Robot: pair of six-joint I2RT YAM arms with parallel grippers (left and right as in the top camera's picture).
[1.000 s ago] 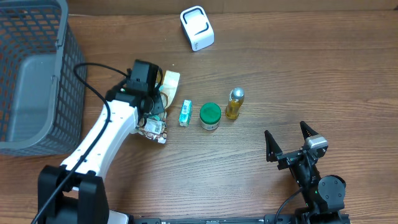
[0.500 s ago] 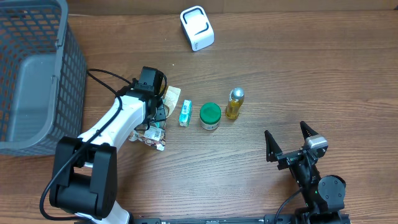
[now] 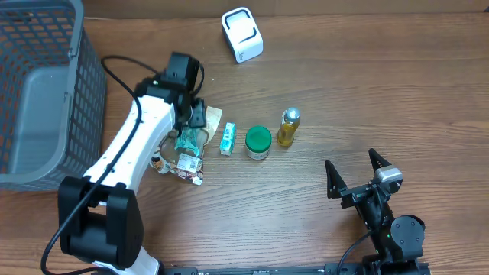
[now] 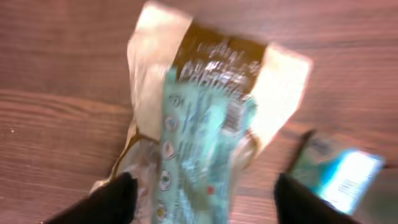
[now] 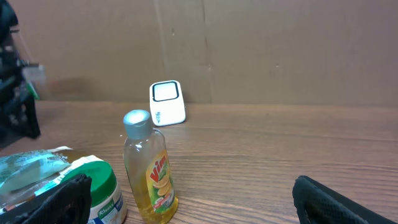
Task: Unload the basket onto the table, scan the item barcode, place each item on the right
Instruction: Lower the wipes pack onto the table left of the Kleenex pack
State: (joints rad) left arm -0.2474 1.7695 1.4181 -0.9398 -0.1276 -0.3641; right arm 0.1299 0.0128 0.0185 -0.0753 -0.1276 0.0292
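Listing the table (image 3: 344, 84) from its left edge to its right, you have:

- Basket (image 3: 85, 92): grey mesh, at the far left corner, running out of the overhead view.
- Left gripper (image 3: 191, 121): over a heap of packets, left of the table's middle. Its fingers (image 4: 115, 199) stand partway apart in the wrist view, one on each side of the heap. That view is blurred, but you can see they are not closed on anything.
- Teal packet (image 3: 186, 142): on top of the heap, between the left fingers, with a small barcode facing up near its far end.
- Cream packet (image 3: 212, 117): under the teal one, a brown printed band across it, its far end showing past the gripper.
- Third packet (image 3: 187, 163): at the near end of the heap, its print too small to read.
- Box (image 3: 228, 139): small, teal and white, lying flat just right of the heap and apart from it.
- Scanner (image 3: 242, 34): white, standing alone near the far edge, well apart from the row of goods.
- Jar (image 3: 258, 141): green lid, upright, just right of the box.
- Bottle (image 3: 288, 127): yellow liquid, silver cap, upright, just right of the jar.
- Right gripper (image 3: 350, 157): near the front edge, right of the middle, jaws spread wide and empty, well apart from every item.
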